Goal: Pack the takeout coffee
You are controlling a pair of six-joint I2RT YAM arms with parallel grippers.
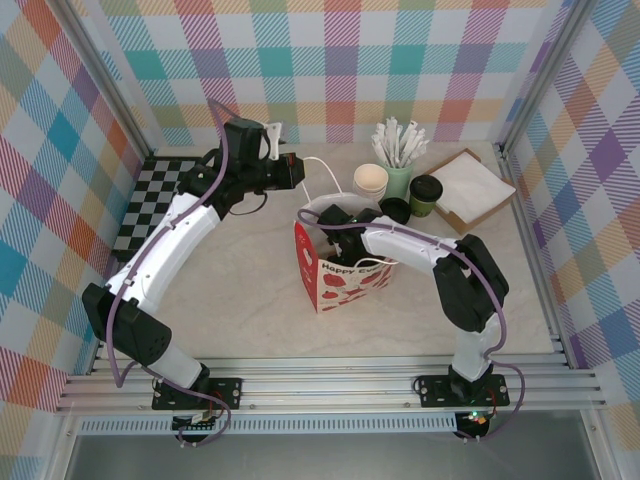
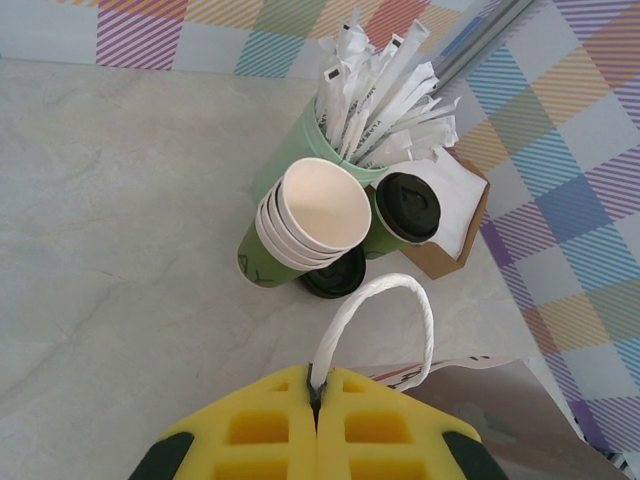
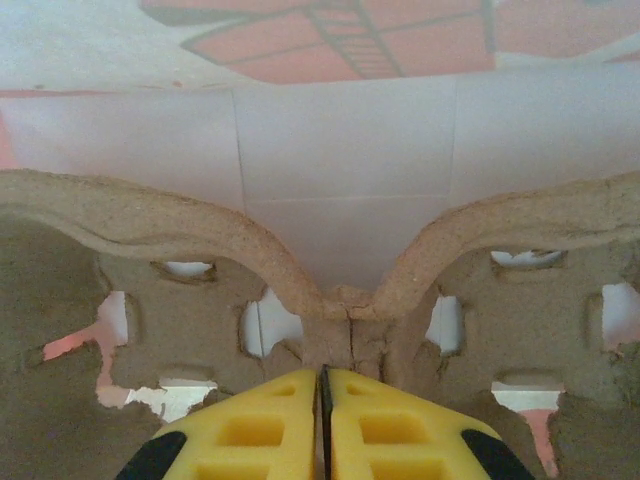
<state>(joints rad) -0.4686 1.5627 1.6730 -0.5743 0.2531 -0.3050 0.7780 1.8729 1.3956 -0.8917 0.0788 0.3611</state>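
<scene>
Coffee cup [image 1: 425,193]: dark green with a black lid on, upright on the counter [image 1: 250,300] beside the stirrer holder [image 2: 295,150]. It is outside the bag and not packed yet.
Carrier [image 3: 200,230]: brown cardboard, down inside the bag, with its centre rib pinched in the closed right fingers [image 3: 312,388].
Bag [image 1: 345,270]: red-and-white paper, standing mid-counter, mouth held up by one white handle [image 2: 385,292].
Left fingers [image 2: 308,395]: closed on that handle and nothing else.
Risk, carrier: it may sit tilted or snag the bag wall on release, and the cup would then tip when set in.
Risk, bag: it hangs from one handle only, so a tug from the right arm could topple it or tear the handle.
Risk, reach: the cup stands just beside the cream cups [image 2: 310,210] and a loose lid [image 2: 335,275], and a wide grab could knock them.
</scene>
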